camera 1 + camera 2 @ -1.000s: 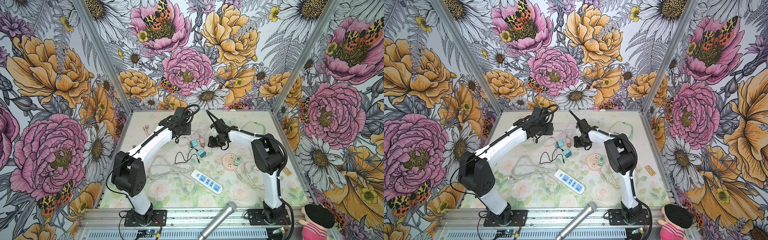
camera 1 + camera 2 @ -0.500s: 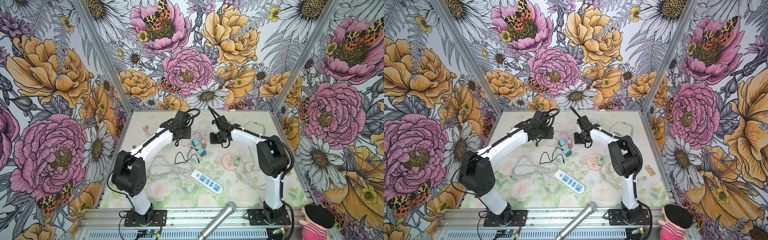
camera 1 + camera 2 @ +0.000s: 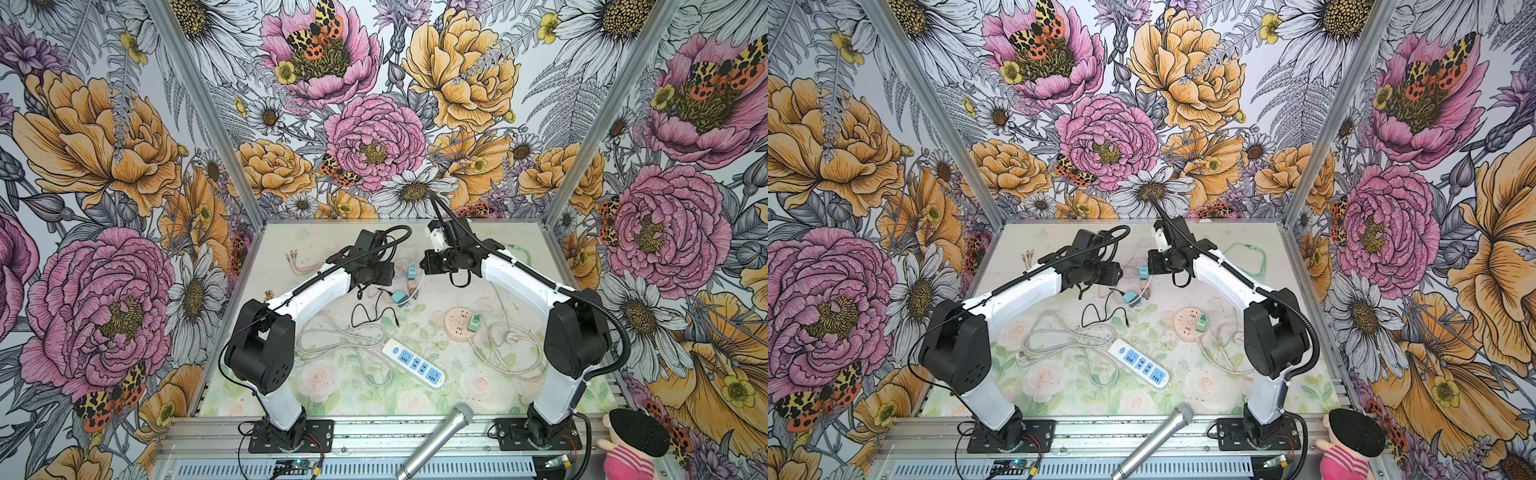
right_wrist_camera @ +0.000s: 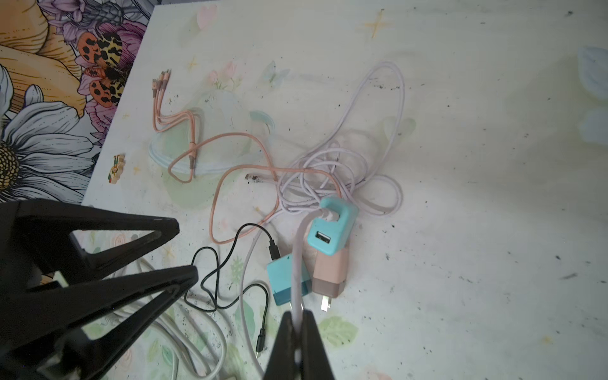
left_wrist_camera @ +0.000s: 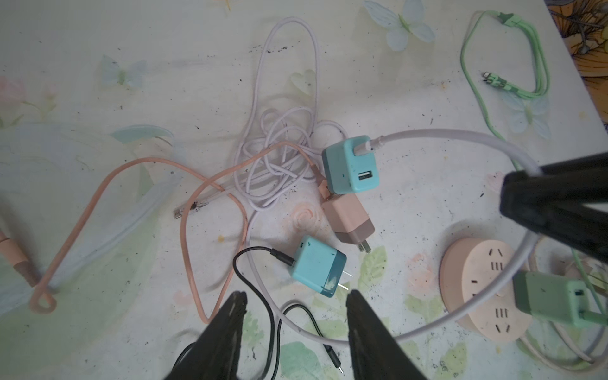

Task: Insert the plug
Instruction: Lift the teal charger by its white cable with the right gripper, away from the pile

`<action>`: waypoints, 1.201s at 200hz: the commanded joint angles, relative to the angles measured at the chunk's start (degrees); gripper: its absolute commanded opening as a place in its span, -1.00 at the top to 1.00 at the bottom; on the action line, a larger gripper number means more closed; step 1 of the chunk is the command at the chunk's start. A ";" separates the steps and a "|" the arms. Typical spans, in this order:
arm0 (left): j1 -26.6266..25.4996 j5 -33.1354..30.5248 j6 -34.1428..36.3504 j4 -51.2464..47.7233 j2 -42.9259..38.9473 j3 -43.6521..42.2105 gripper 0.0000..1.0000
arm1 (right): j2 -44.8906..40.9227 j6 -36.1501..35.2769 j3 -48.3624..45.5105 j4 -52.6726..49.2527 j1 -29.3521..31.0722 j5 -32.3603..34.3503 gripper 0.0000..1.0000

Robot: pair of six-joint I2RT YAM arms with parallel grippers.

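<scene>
"Over at the far middle of the table (image 3: 324, 239), has the plug gone in yet?"

"Nope, looks early to me. The right hand (image 4: 297, 316) is pinched tight on the pale lilac cable (image 4: 297, 263), just short of where it runs into a teal charger (image 4: 332, 230). That one's tipped up against a pink charger (image 4: 330, 271). Can't tell if it's clear of the table."

"And the left hand (image 5: 296, 292)?"

"About half open, holding nothing, hanging over a second teal charger (image 5: 317, 266) that lies flat with its prongs out. My guess is that's the plug to grab. The white power strip (image 3: 413, 363) sits nearer, well apart, and I see nothing plugged into it. The round pink socket (image 3: 459, 324) to the right has only a green adapter (image 3: 475, 321) in it. So grabbing, carrying, lining up and pushing in are all left."
</scene>
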 commanded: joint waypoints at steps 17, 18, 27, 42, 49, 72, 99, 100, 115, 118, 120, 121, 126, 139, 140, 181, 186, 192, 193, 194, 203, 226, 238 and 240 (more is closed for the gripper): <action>0.05 4.85 3.11 10.37 2.48 -1.56 -0.05 | -4.25 -1.35 1.69 -2.24 0.47 -0.58 1.00; 0.10 4.89 3.09 10.51 2.56 -1.58 -0.06 | -4.34 -1.37 1.67 -2.28 0.49 -0.59 1.00; -0.01 5.90 2.78 12.18 3.26 -1.75 -0.05 | -5.07 -1.26 1.72 -2.40 0.57 -0.60 1.00; -0.33 7.93 1.80 16.31 4.19 -2.64 -0.05 | -6.15 -1.18 2.08 -2.66 0.54 -0.47 1.00; -0.47 8.77 1.51 18.02 4.59 -2.92 -0.05 | -6.64 -1.18 2.36 -2.83 0.58 -0.36 1.00; -0.50 9.49 -0.23 20.35 5.58 -2.50 -0.05 | -8.04 -1.64 4.36 -4.48 0.51 0.70 1.00; -0.88 10.03 -0.54 19.68 5.62 -2.04 -0.05 | -10.02 -3.06 8.20 -7.81 0.43 2.42 1.00; -0.90 10.12 -0.54 19.64 5.62 -2.08 -0.05 | -10.08 -3.15 8.27 -7.88 0.42 2.49 1.00; -1.25 9.88 -0.35 18.95 5.28 -2.45 -0.06 | -11.65 -3.79 9.53 -8.61 0.44 3.11 1.00; -1.33 9.70 -0.42 18.77 5.13 -2.58 -0.05 | -11.87 -3.85 9.76 -8.71 0.38 3.30 1.00; -1.35 9.62 -0.42 18.74 5.02 -2.63 -0.05 | -12.07 -4.03 9.99 -8.86 0.39 3.41 1.00; -1.39 9.56 -0.43 18.74 5.01 -2.68 -0.06 | -12.16 -4.07 10.13 -8.88 0.36 3.47 1.00; -1.44 9.45 -0.51 18.65 4.78 -3.02 -0.06 | -12.54 -4.20 10.74 -9.18 0.27 3.78 1.00; -1.50 8.79 -1.11 18.60 4.08 -3.89 -0.06 | -13.43 -4.96 12.72 -10.40 -0.01 4.45 1.00; -1.52 8.71 -1.13 18.62 4.02 -3.97 -0.06 | -13.45 -5.07 12.90 -10.49 -0.01 4.52 1.00; -1.52 3.09 -2.84 14.40 3.76 -3.94 -0.06 | -15.65 -6.75 17.33 -12.68 -2.65 6.15 1.00; -1.49 2.10 -3.18 13.67 3.91 -3.81 -0.06 | -15.88 -6.82 17.59 -12.82 -3.08 6.14 1.00; -1.40 1.37 -3.62 12.81 4.15 -3.50 -0.06 | -16.14 -6.86 17.93 -12.99 -3.52 6.11 1.00; -1.33 1.26 -3.62 12.74 4.18 -3.47 -0.06 | -16.17 -6.89 18.01 -13.06 -3.62 6.05 1.00; -1.30 1.16 -3.66 12.57 4.20 -3.50 -0.06 | -16.19 -6.87 18.05 -13.05 -3.66 6.02 1.00; -1.23 0.50 -4.28 11.78 4.63 -3.23 -0.05 | -16.63 -6.90 18.39 -13.21 -4.19 5.86 1.00; -1.20 1.83 -5.25 11.50 5.73 -2.76 -0.04 | -17.27 -6.84 18.53 -13.30 -5.01 5.24 1.00; -1.82 2.97 -4.41 11.60 5.89 -2.34 -0.04 | -17.28 -6.87 18.20 -13.35 -5.01 5.02 1.00; -1.97 3.19 -4.20 11.61 5.89 -2.31 -0.04 | -17.27 -6.85 18.14 -13.32 -5.05 5.00 1.00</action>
